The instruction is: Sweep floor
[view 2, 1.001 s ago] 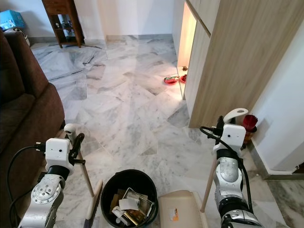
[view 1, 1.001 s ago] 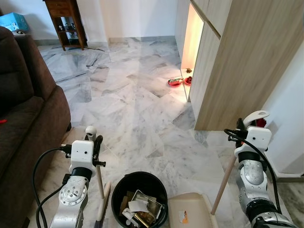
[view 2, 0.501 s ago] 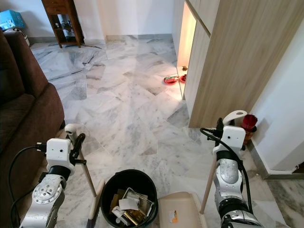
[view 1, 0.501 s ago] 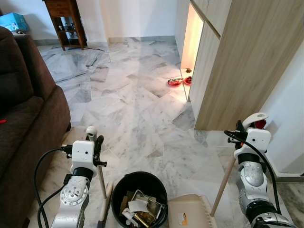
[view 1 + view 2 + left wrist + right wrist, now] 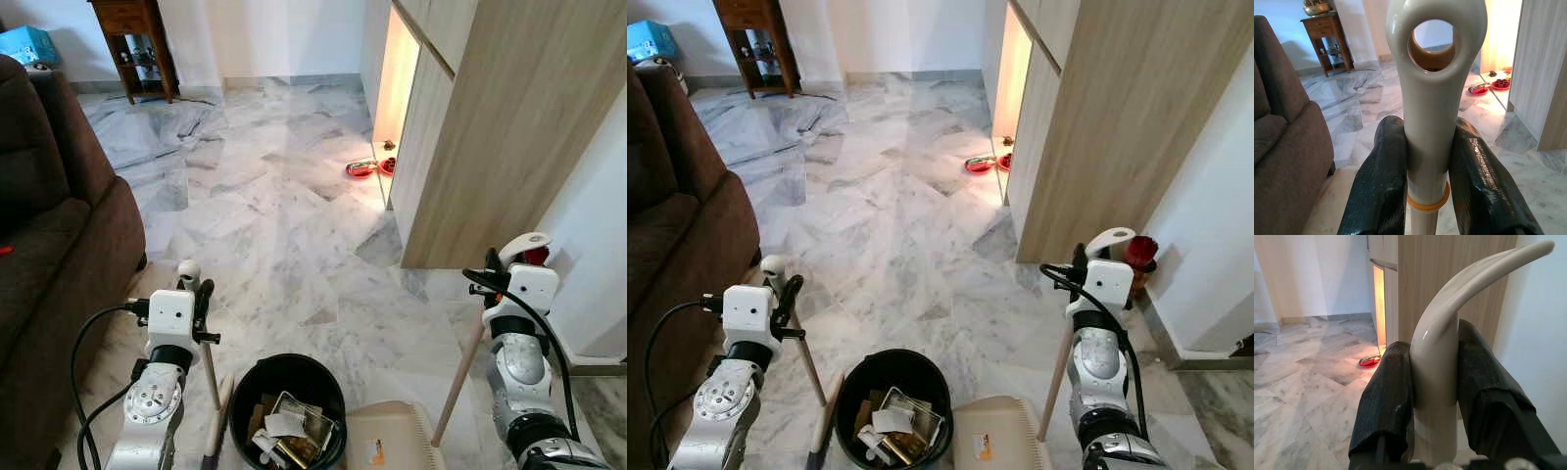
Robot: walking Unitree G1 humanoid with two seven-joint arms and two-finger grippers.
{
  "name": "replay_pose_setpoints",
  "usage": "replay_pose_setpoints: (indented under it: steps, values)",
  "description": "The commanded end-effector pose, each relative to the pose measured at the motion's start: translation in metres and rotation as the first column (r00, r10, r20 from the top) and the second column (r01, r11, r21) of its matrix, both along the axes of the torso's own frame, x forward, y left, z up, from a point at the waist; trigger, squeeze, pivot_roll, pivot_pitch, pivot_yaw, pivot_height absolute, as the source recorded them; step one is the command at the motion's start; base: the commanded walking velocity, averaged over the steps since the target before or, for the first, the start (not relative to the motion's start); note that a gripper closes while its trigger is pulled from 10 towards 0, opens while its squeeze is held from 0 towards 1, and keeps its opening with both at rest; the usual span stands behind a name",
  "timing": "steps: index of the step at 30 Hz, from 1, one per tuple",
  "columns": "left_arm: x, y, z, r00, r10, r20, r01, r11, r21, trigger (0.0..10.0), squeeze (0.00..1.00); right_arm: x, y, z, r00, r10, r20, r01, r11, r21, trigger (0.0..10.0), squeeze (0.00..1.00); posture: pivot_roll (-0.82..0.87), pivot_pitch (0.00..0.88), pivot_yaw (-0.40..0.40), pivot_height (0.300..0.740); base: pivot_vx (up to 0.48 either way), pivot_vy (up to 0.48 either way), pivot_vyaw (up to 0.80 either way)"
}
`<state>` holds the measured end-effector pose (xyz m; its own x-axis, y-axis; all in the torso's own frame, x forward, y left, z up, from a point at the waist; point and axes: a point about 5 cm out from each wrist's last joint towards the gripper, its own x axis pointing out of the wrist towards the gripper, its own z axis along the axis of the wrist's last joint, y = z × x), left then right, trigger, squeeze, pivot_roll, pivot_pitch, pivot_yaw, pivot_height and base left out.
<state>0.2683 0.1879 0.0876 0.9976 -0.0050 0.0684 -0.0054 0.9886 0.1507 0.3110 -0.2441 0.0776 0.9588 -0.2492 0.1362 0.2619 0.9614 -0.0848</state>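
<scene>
My left gripper is shut on the broom's cream handle. In the left wrist view both black fingers press the cream handle, which has a round hole. The broom head rests on the floor beside a black bin holding scraps. My right gripper is shut on the dustpan's curved cream grip. Its stick slants down to the beige pan at the bin's right.
A brown sofa runs along the left. A tall wooden cabinet stands on the right, with red bowls at its lit niche. A dark side table is at the far wall. Marble floor stretches ahead.
The right gripper and dustpan grip have sunk slightly. The broom head has edged a little toward the bin. Otherwise the scene is unchanged.
</scene>
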Motion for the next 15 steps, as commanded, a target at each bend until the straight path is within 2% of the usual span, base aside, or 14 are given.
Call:
replay_pose_setpoints:
  steps: [1, 15]
  values:
    - [0.0020, -0.0003, 0.0081, 0.999, -0.006, 0.038, 0.006, 1.000, 0.000, 10.0, 0.00, 0.0051, 0.0010, 0.0077, 0.999, 0.011, 0.030, -0.011, 1.000, 0.001, 10.0, 0.00, 0.05, 0.000, 0.022, 0.740, 0.000, 0.000, 0.00]
    - [0.0015, -0.0005, 0.0085, 0.999, -0.008, 0.042, 0.008, 1.000, -0.001, 10.0, 0.00, 0.0063, 0.0036, 0.0104, 0.998, 0.037, 0.051, -0.038, 0.999, 0.017, 10.0, 0.00, 0.03, 0.000, 0.029, 0.740, 0.000, 0.000, 0.00]
